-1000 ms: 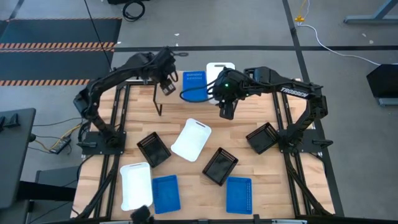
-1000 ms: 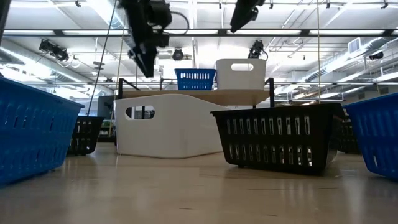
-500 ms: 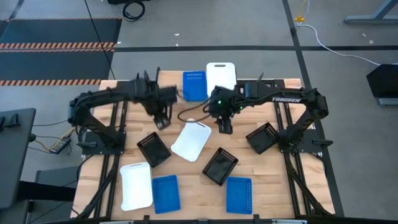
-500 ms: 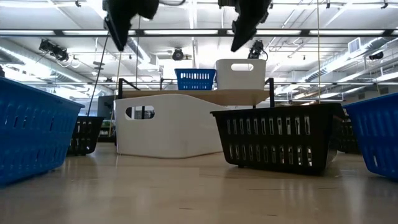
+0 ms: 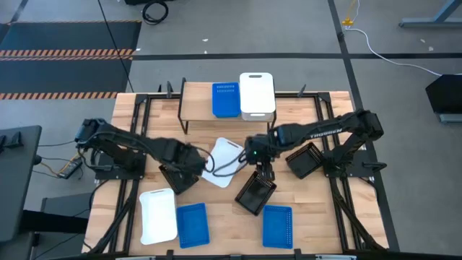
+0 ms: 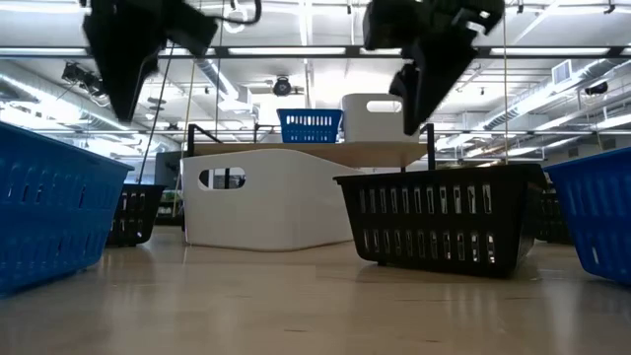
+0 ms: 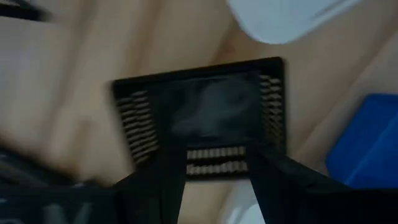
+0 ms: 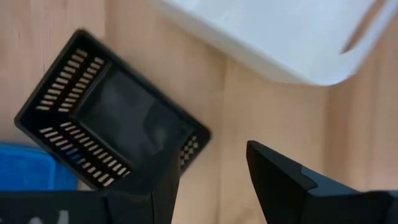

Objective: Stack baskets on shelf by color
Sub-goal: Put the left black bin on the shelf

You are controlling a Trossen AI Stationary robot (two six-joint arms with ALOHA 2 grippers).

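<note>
— What has changed since a second ago?
— Both arms have been brought from the shelf toward the near desk. The left pincer is held part open over the left black basket; the right pincer, also part open, over the middle black basket.
— And the shelf?
— A blue basket and a white basket are seen there, side by side.

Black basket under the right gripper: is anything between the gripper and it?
Nothing visible. The right gripper hangs open directly above the black basket, whose rim is clear. The tilted white basket lies beside it, apart.
</note>
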